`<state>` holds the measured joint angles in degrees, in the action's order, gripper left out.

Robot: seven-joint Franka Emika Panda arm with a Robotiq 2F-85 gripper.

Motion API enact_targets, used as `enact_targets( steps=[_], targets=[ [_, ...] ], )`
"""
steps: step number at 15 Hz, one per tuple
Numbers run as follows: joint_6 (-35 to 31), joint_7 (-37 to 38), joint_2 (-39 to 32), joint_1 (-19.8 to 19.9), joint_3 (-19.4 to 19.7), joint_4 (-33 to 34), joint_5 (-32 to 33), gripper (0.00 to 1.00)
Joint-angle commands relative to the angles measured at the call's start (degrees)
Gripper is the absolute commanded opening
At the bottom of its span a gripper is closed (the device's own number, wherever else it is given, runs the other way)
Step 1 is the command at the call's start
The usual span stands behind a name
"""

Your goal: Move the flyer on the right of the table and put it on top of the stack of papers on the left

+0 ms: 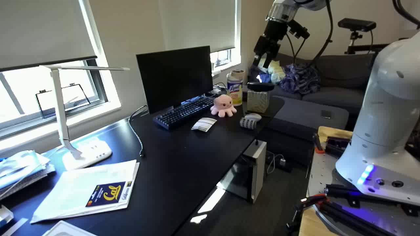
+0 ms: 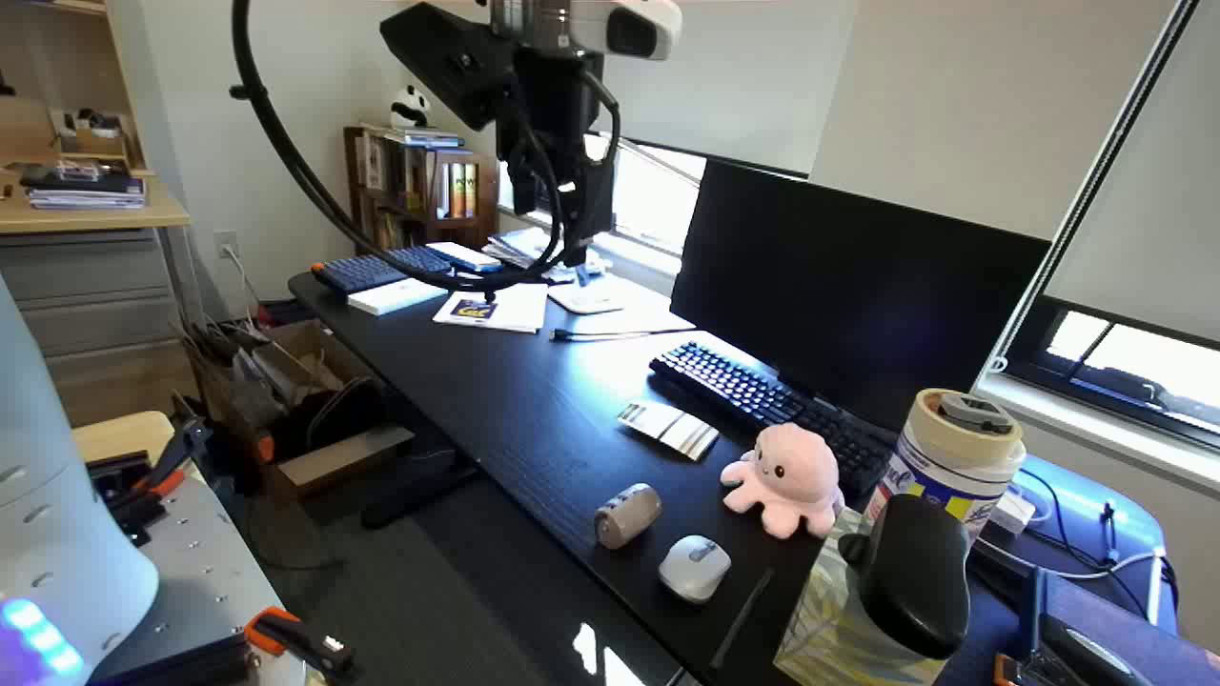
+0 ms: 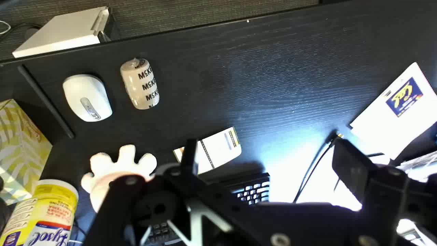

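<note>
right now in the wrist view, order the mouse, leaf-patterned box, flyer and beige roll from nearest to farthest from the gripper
Nearest the gripper first:
1. Flyer, near the picture's centre
2. Beige roll, upper left
3. Mouse, left of the roll
4. Leaf-patterned box, at the left edge

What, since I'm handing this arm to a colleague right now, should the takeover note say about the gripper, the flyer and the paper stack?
Gripper: open, holding nothing, raised above the desk.
Flyer: on the desk, beside the pink octopus plush and near the keyboard.
Stack of papers: on the desk by the white lamp base, blue Cal label showing.
Done: nothing of the transfer; the flyer is not on the stack.
Left: grasp the flyer, carry it across, lay it on top.
</note>
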<state>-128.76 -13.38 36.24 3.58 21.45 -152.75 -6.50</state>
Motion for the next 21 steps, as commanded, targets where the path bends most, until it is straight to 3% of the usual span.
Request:
enact_targets(
  steps=[1, 5, 14, 18, 21],
  targets=[
    [0.28, -0.97, -0.38, 1.61, -1.54, 0.14, -1.29, 1.00],
    [0.26, -0.07, -1.83, 1.79, -3.79, 1.17, 0.84, 1.00],
    [-11.31, 19.44, -22.36, 3.01, -21.73, 8.32, 18.99, 1.00],
    [-18.85, 28.50, -34.31, 2.19, -24.13, 13.59, 27.48, 1.00],
    [-20.72, 28.56, -41.66, -0.62, -23.44, 17.44, 27.40, 1.00]
  ],
)
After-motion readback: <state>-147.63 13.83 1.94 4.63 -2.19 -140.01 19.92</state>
